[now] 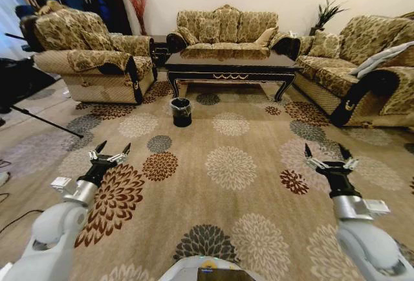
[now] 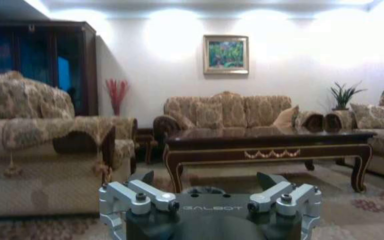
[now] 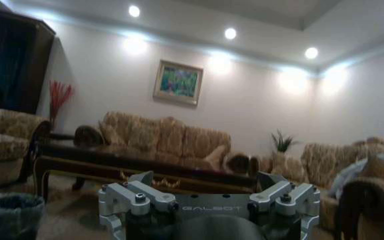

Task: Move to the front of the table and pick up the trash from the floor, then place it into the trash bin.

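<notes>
Both grippers, left (image 1: pixel 110 151) and right (image 1: pixel 330 158), are hovering over the floor (image 1: pixel 259 132), jaws wide, empty; trash bin (image 1: pixel 181 111) is standing before the desk (image 1: pixel 229 67).

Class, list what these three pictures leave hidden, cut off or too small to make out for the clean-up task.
- Trash: no litter can be picked out on the floor in the head view, too small or hidden.
- Trash bin: left wrist view, lower part hidden behind the left gripper.
- Trash bin: right wrist view, cut by the frame's edge.
- Table: head view, far legs hidden behind its top.
</notes>
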